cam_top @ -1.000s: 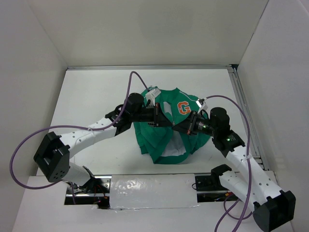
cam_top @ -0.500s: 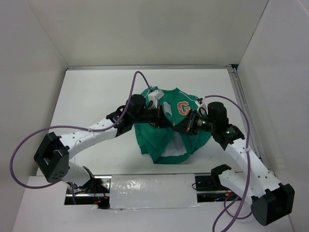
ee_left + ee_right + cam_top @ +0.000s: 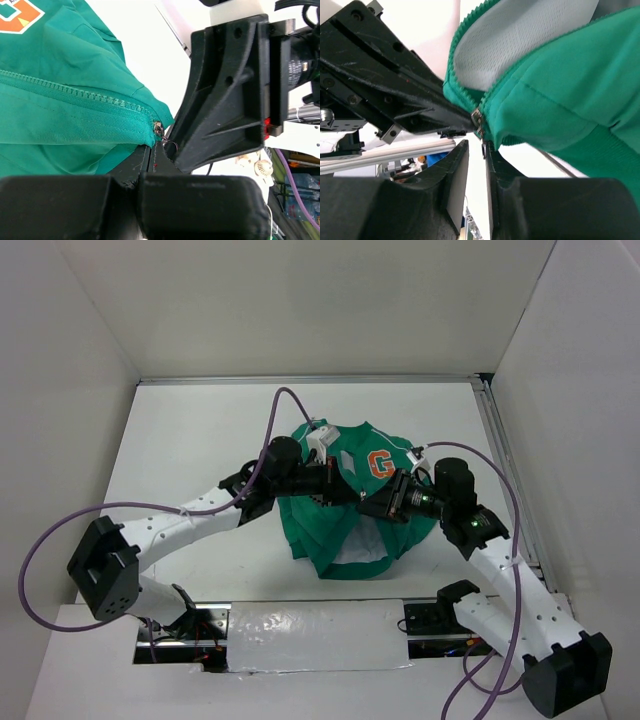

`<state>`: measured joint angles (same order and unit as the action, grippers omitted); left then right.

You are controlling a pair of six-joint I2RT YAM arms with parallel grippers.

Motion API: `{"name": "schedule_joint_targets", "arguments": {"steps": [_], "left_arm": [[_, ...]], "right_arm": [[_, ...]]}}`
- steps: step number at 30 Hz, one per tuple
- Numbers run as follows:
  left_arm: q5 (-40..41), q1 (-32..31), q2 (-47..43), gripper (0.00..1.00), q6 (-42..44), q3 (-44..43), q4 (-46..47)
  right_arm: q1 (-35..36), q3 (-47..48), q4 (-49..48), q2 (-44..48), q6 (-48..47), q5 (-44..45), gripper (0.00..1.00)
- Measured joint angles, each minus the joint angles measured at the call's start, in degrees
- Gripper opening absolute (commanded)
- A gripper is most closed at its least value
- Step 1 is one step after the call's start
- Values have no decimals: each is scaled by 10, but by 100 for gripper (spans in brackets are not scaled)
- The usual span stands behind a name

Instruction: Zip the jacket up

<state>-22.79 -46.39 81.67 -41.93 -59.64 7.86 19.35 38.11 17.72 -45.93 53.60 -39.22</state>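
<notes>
- The jacket lies rumpled at the middle of the table. Its collar points toward 12 o'clock and its ribbed hem toward 6 o'clock, with the orange G patch at about 1 o'clock on it.
- The left gripper points in from 9 o'clock. It is clenched on the jacket's front edge, right beside the zipper slider.
- The right gripper points in from 3 o'clock with its jaws slightly parted and a slit of light between them. The zipper pull hangs at the mouth of that slit, and nothing looks pinched.
- The two grippers' tips sit just beside each other over the open front, where the pale lining shows.
- Bare table spreads from 9 to 12 o'clock of the jacket. At 3 o'clock there is less room before the edge rail and the side wall.
</notes>
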Motion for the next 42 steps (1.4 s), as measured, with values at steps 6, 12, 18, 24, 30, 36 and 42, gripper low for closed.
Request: {"name": "schedule_joint_targets", "arguments": {"steps": [6,12,18,24,30,36,42], "left_arm": [[1,-6,-5,0,-3,5,3],[13,-11,-5,0,-4,5,0],[26,-19,-5,0,-3,4,-14],[21,-19,-5,0,13,7,-12],[10,-20,-5,0,39,6,-4],[27,-18,-4,36,64,-17,-33],[82,-18,-4,72,133,-33,-86]], "right_arm": [[0,-15,-20,1,11,11,0],[0,-8,-1,16,14,25,0],[-1,24,28,5,34,13,0],[-5,37,54,-1,42,33,0],[-14,60,71,-21,43,49,0],[-14,93,85,-51,22,43,0],[-22,101,90,-45,2,41,0]]}}
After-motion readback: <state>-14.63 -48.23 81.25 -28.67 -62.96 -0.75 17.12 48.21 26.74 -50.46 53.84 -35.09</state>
